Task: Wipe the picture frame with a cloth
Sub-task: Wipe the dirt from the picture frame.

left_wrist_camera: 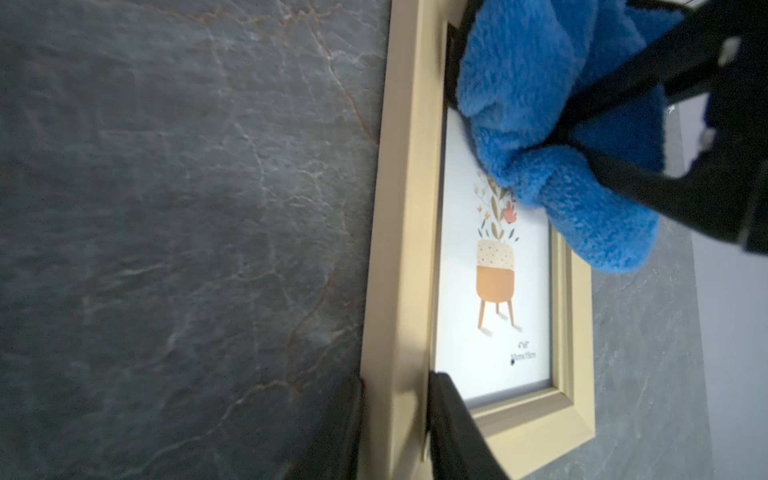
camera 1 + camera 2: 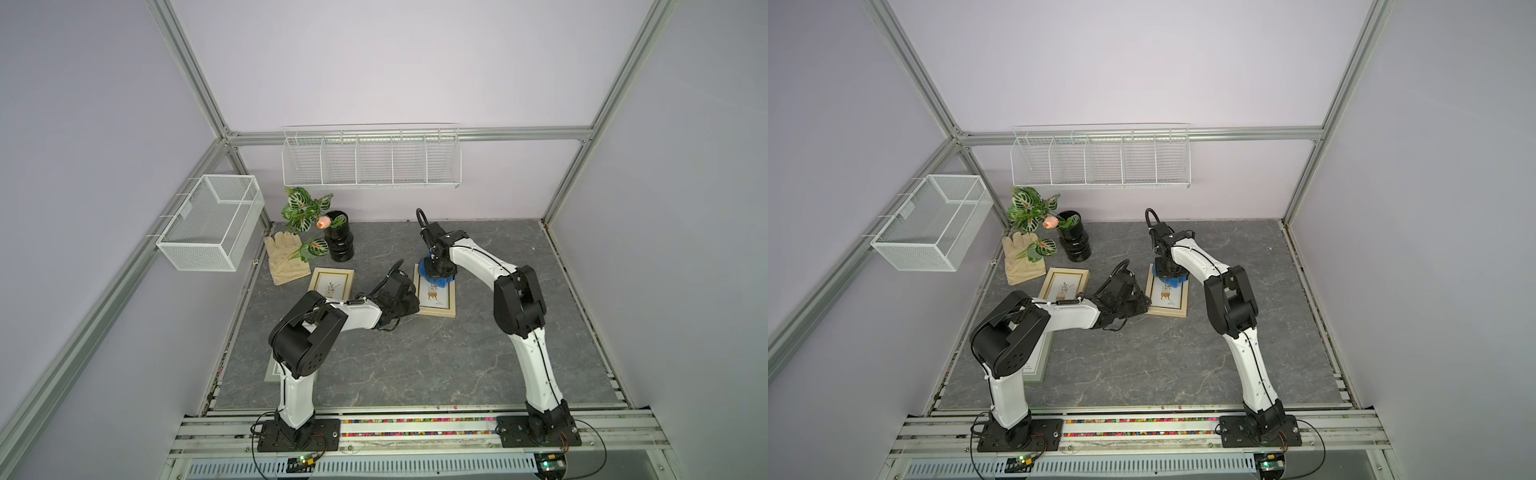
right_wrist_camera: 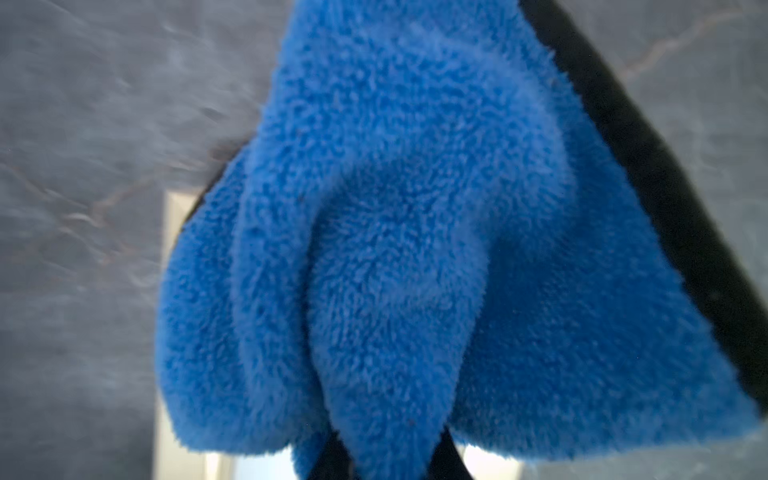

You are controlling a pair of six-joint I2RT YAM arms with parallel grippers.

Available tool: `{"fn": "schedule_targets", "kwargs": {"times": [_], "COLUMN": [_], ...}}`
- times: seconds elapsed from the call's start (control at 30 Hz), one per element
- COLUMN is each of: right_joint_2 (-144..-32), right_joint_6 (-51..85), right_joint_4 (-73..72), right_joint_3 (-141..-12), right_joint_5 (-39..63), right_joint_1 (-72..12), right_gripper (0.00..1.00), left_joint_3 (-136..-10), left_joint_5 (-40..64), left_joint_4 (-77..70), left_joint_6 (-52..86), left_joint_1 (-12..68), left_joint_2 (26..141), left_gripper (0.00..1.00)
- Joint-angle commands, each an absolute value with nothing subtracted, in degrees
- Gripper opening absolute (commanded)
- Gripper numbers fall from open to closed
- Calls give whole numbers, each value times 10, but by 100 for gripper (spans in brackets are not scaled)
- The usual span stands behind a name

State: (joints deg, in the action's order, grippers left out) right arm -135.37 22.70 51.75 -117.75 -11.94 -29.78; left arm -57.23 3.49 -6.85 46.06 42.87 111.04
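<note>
Two claws, two jobs here. The right claw (image 2: 438,272) is pinched tight on a bunched-up wad of the cloth (image 1: 540,124). The blue fluff spills out below and around it, so the soft stuff rather than black plastic meets the picture frame (image 2: 437,311). In both top views the cloth sits directly under that claw, on the end of the frame farthest from the left claw, covering the top of the little potted-plant print. I can't tell whether it's bearing down hard or just brushing the glass.

The left claw (image 1: 399,384) is at the opposite end, at a corner. In its wrist view one finger (image 1: 451,419) lies inside the gold rail and the other outside it, so it's clamped across that rail. My guess is that's purely a hold-down. The frame lies flat and loose on the slick counter (image 2: 415,365), and a wipe would probably skate it away otherwise. Gripping at the corner also leaves nearly all the glass free for the cloth.

I'd say the wiping is under way, with most of the glass between the two claws not yet covered. A drag from the right claw toward the left one looks like the natural stroke, stopping short so cloth and fingers don't tangle. A second frame (image 2: 331,282) lies just beyond the left claw, apart from all this.
</note>
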Motion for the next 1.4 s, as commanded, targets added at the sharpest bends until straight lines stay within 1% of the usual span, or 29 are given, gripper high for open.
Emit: {"fn": "schedule_targets", "kwargs": {"times": [0.0, 0.1, 0.17, 0.23, 0.37, 0.43, 0.57, 0.77, 0.97, 1.17, 1.23, 1.37], "right_joint_2": [-1389, -1392, -1374, -1348, -1323, -1305, -1227, -1107, -1002, -927, -905, -861], "right_joint_6": [220, 213, 208, 202, 199, 205, 222, 224, 221, 223, 225, 227], "right_joint_4": [574, 583, 575, 554, 553, 528, 469, 399, 323, 259, 237, 187], "right_joint_3": [-1228, -1222, -1190, -1153, -1130, -1107, -1006, -876, -748, -658, -635, -592], "right_joint_5": [-123, -177, -192, -187, -139, -104, -47, -1, 46, 77, 89, 117], "right_joint_1": [-311, -296, -279, -269, -277, -283, -281, -279, -279, -280, -281, -288], "right_gripper": [7, 6, 7, 7, 7, 7, 7, 7, 8, 8, 8, 8], "left_joint_3": [-525, -521, -518, -517, -522, -525, -531, -548, -579, -593, -574, -483], "left_joint_5": [23, 19, 17, 17, 18, 22, 36, 46, 56, 40, 28, 5], "left_joint_4": [148, 150, 149, 147, 147, 150, 153, 165, 181, 198, 186, 105], "left_joint_6": [468, 468, 471, 471, 471, 469, 471, 471, 466, 458, 457, 448], "left_joint_1": [427, 427, 427, 427, 427, 427, 427, 427, 427, 427, 427, 428], "left_joint_2": [1194, 1190, 1187, 1187, 1187, 1184, 1167, 1122, 1082, 1043, 1012, 916], "left_gripper": [31, 31, 31, 31, 31, 31, 31, 32, 42, 59, 61, 70]}}
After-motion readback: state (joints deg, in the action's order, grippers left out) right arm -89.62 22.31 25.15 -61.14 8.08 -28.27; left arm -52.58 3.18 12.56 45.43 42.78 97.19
